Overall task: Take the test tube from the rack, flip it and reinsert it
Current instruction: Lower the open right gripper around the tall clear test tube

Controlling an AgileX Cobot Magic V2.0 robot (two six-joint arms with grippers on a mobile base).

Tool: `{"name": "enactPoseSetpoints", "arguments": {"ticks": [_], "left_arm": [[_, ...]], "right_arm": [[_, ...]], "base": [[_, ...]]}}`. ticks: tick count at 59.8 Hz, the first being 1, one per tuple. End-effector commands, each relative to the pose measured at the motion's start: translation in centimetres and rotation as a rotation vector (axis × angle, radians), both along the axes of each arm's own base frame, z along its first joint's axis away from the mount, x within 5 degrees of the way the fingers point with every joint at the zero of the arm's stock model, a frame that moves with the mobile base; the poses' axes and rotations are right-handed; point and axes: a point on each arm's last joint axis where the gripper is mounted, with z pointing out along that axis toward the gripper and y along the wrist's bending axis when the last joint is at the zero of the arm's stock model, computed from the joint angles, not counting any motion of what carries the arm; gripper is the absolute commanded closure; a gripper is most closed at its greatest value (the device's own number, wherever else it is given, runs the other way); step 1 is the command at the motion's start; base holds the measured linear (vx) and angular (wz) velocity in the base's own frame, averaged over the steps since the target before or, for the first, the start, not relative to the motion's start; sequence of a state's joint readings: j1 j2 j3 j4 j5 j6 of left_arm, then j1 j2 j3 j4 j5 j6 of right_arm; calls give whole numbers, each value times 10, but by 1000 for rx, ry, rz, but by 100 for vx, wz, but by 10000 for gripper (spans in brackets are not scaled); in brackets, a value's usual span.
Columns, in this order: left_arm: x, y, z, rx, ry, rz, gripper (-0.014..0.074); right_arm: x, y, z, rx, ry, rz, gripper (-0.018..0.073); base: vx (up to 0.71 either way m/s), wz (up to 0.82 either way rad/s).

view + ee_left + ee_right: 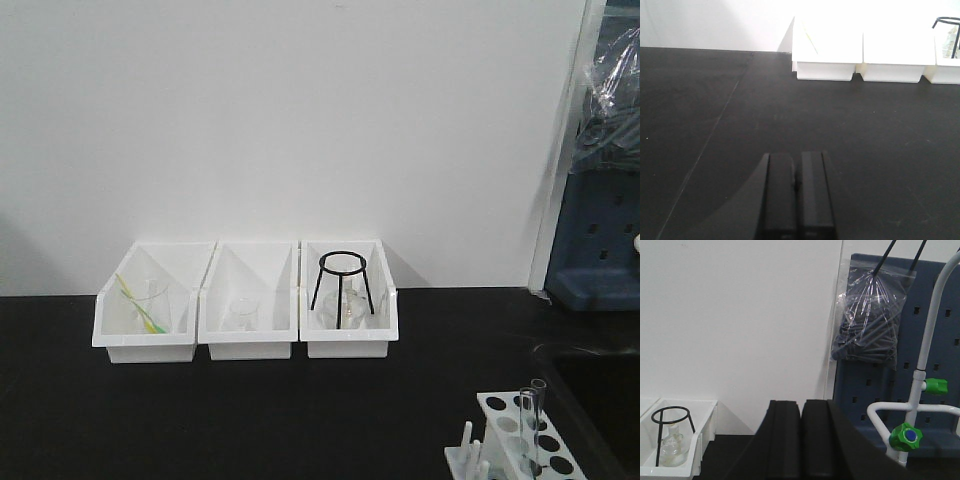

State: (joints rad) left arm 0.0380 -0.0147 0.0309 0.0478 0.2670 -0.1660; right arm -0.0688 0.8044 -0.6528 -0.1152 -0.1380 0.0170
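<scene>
Glass-clear and slim, 2 upright test tubes [527,425] sit in the white plastic holed rack [500,420] at front right, likely within the right arm's reach, while the black left gripper [797,156] and black right gripper [801,403] hang pinched together, empty.

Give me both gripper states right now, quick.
Left gripper: closed, holding nothing.
Right gripper: closed, holding nothing.

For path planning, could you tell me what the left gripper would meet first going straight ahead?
The left gripper would likely meet the leftmost white bin, near its left corner, across the black table; depth is hard to judge.
</scene>
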Motion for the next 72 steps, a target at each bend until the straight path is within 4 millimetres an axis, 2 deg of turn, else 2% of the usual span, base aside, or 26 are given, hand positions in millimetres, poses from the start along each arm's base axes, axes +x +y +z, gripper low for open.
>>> {"name": "enactPoseSetpoints", "arguments": {"ticks": [1, 6, 15, 30, 37, 42, 47, 51, 57, 65, 72], "left_arm": [[1, -1, 7, -1, -81, -11, 603], [1, -1, 7, -1, -81, -11, 603], [1, -1, 7, -1, -81, -11, 603], [1, -1, 7, -1, -81, -11, 603], [1, -1, 7, -1, -81, -11, 603], [1, -1, 7, -1, -81, -11, 603], [1, -1, 7, -1, -81, -11, 603], [1, -1, 7, -1, -81, -11, 603], [1, -1, 7, -1, -81, -11, 603], [1, -1, 7, -1, -81, -11, 603], [1, -1, 7, -1, -81, -11, 603]], "right_arm": [[-2, 1, 24, -17, -149, 11, 538], [-2, 1, 24, -21, -149, 11, 499], [-2, 1, 24, -23, -145, 11, 358], [-2, 1, 22, -22, -130, 9, -46], [-2, 1, 23, -13, -137, 10, -148], [-2, 1, 22, 25, -133, 15, -160], [5, 1, 12, 59, -96, 20, -150], [13, 1, -9, 65, -57, 32, -130], [19, 5, -52, 57, 10, 76, -88], [21, 18, -106, 51, 79, 215, -15], [29, 29, -131, 3, 114, 349, 48]], "base": [[0, 0], [0, 0], [0, 0], [0, 0], [0, 0], [0, 0], [0, 0], [0, 0], [0, 0], [0, 0], [0, 0]]}}
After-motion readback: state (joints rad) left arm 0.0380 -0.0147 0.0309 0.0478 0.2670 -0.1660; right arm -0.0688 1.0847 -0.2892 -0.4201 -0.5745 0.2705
